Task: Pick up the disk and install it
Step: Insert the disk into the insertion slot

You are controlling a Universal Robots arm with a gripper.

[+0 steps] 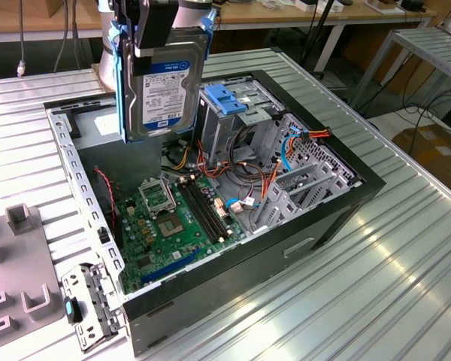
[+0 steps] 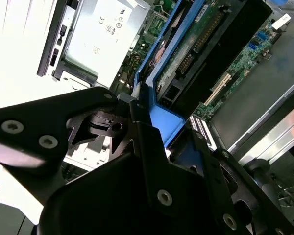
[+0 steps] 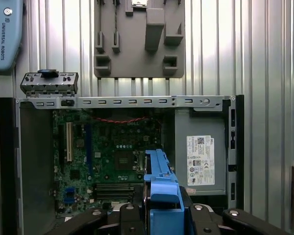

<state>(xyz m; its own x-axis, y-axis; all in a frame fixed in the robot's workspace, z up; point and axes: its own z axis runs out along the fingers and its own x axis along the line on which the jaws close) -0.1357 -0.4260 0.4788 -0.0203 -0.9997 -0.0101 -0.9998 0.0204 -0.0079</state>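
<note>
Gripper (image 1: 152, 34) pinches disk (image 1: 165, 86) upright over open PC case (image 1: 233, 280); arm cut off.

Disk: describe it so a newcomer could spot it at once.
Find the open computer case on the ribbed metal table. Above it the gripper holds the disk upright: a silver-grey slab with a white-and-blue label. Blue rails along its long edges set it apart from the stickered grey box inside.

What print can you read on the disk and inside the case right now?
Label on the disk, held in the pincer: "WD Blue", "1.0TB".
White sticker on the grey box: too small to read.
Motherboard markings: "DELL"; the rest too small to read.
</note>
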